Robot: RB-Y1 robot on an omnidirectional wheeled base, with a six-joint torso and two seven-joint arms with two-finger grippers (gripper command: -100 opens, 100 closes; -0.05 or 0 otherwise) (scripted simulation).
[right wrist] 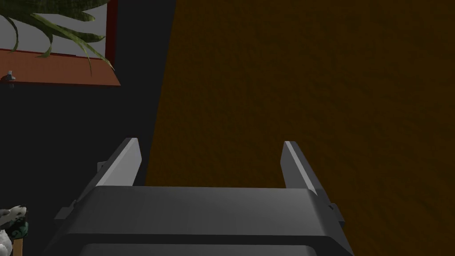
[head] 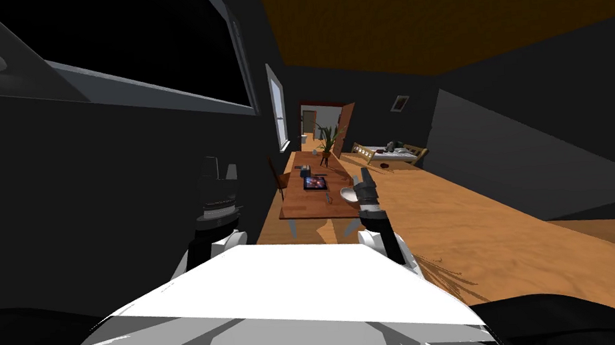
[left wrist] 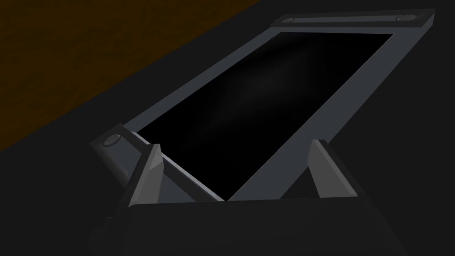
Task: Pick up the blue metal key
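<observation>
1. Grey blade fingers of the right gripper (right wrist: 211, 143) stand wide apart with nothing between them, so the hand is open and empty.
2. In the head view that gripper is raised on its forearm, fingers pointing up, at the near right corner of the wooden table (head: 302, 209). It lines up with a white bowl (head: 346, 193) that sits at the table's right edge.
3. The left gripper (left wrist: 236, 144) is also open and empty, its two fingers spread. The head view shows it held up well to the left of the table, against a dark wall.
4. Just beside the bowl, toward the middle of the table, lies a thin bluish sliver (head: 328, 197). It may be the key, but it is too small to tell. It lies between the bowl and a tablet (head: 314, 183) that lies flat with a bright, colourful screen.
5. Farther along the table, a small grey-blue boxy thing (head: 304, 172) sits near the left edge. A potted plant (head: 326, 142) stands toward the far end.
6. A wooden chair (head: 278, 177) stands at the table's left edge.
7. Beyond the far end is an open door (head: 345, 128). To its right, a bed (head: 392, 153) with a wooden frame stands on the wooden floor (head: 489, 223).
</observation>
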